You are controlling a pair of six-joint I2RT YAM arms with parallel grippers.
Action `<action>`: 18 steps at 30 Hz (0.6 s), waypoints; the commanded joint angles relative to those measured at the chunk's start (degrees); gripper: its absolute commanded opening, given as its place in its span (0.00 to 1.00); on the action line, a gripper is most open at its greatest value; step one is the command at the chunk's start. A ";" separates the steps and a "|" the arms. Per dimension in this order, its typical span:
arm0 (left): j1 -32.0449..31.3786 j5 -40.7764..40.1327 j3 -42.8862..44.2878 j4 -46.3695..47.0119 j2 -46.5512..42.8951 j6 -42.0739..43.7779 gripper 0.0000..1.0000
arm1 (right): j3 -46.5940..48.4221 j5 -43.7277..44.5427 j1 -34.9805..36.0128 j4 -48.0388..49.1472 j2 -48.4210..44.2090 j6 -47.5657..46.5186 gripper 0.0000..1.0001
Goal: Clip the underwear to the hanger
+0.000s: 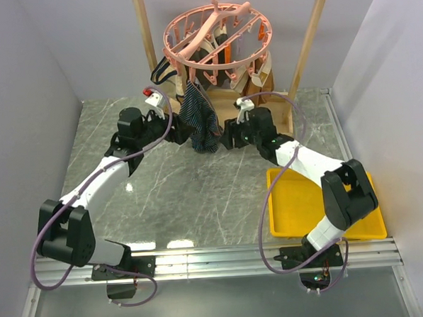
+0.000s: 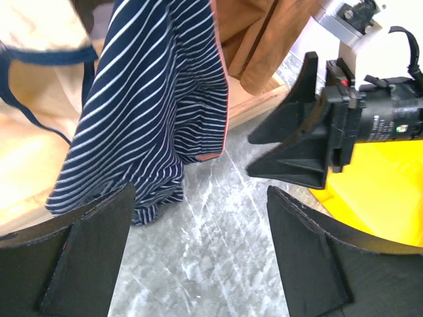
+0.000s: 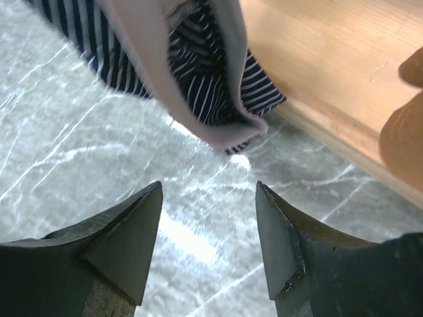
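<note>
The left gripper (image 2: 198, 198) stands wide open with nothing between its jaws, close beside the underwear's lower edge but not gripping it. The right gripper (image 3: 208, 191) is open and empty too, its tips just short of the hem on the other side. The underwear (image 1: 201, 120) hangs from the hanger (image 1: 212, 34), between the two grippers, above the table (image 1: 199, 194).

Bright overhead light is glaring off the glossy bench (image 1: 199, 194) in white patches; the underwear (image 3: 205, 86) is blurring close to the right wrist camera.
</note>
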 commanded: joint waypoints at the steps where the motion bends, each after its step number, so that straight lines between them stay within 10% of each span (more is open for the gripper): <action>1: 0.07 2.06 -1.31 5.00 -5.09 3.87 0.86 | -3.71 -3.86 -0.38 0.67 -5.01 -2.11 0.66; 18: -15.22 -8.74 2.55 21.94 -1.07 8.71 0.84 | -10.08 -6.08 -4.77 0.41 -28.38 -8.36 0.68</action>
